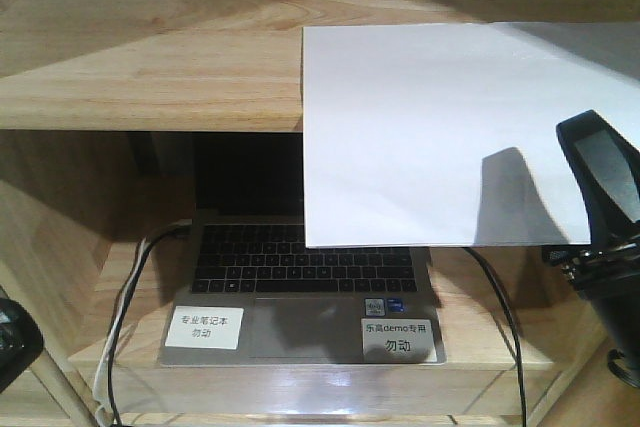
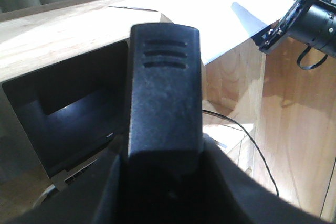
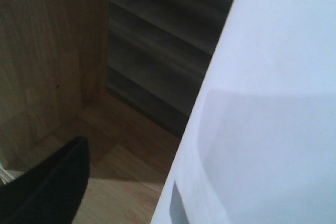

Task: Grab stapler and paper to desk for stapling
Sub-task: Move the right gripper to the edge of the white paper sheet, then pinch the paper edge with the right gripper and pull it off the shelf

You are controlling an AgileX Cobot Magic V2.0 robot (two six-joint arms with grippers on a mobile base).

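The black stapler (image 2: 164, 87) fills the middle of the left wrist view, ridged end pointing away, and my left gripper (image 2: 163, 174) is shut on it. That gripper (image 1: 12, 342) sits low at the left edge of the front view. The white paper (image 1: 440, 127) lies on the top shelf board and overhangs its front edge. My right gripper (image 1: 592, 197) straddles the paper's right edge. One black finger (image 3: 52, 187) stands well above the sheet (image 3: 273, 103), and the sheet hides the other finger. The desk is out of view.
The light wooden shelf unit (image 1: 150, 77) holds an open laptop (image 1: 300, 277) with two white labels under the overhanging paper. A white cable (image 1: 125, 287) and a black cable (image 1: 505, 317) run down its sides. A wooden side panel (image 2: 294, 129) stands at the right.
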